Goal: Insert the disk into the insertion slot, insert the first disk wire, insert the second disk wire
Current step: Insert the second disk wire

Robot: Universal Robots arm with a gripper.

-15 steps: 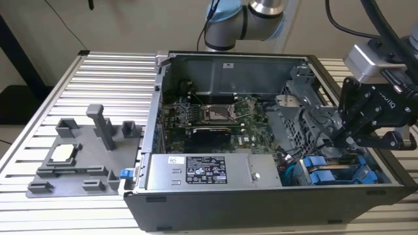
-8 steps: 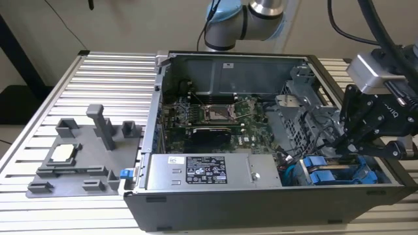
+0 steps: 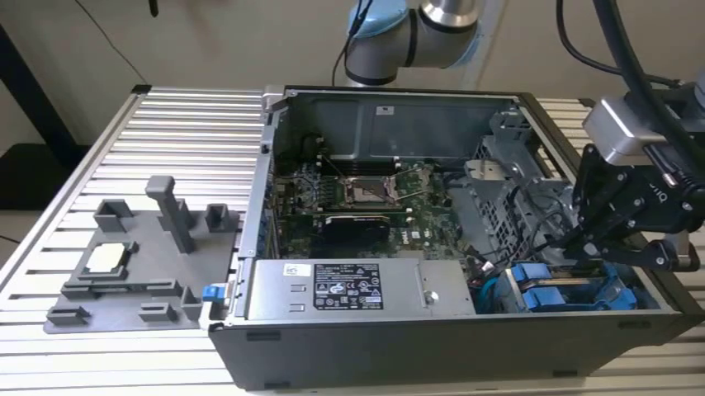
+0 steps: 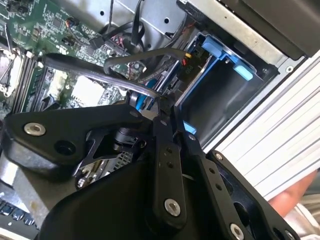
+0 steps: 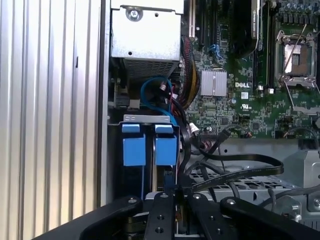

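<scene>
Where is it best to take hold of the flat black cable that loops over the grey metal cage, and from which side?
Probably on the flat black cable's free, nearly straight run above the grey cage, away from its tight bend. It is ribbon-shaped, so pinch across its two broad faces, coming down from the case's open side, where nothing covers it.

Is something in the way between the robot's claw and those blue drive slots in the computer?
Yes. In the first wrist view, black cables loop across just above the gripper, right beside the blue-tabbed drive bays. In the exterior view the gripper hangs over the cage among those cables.
</scene>
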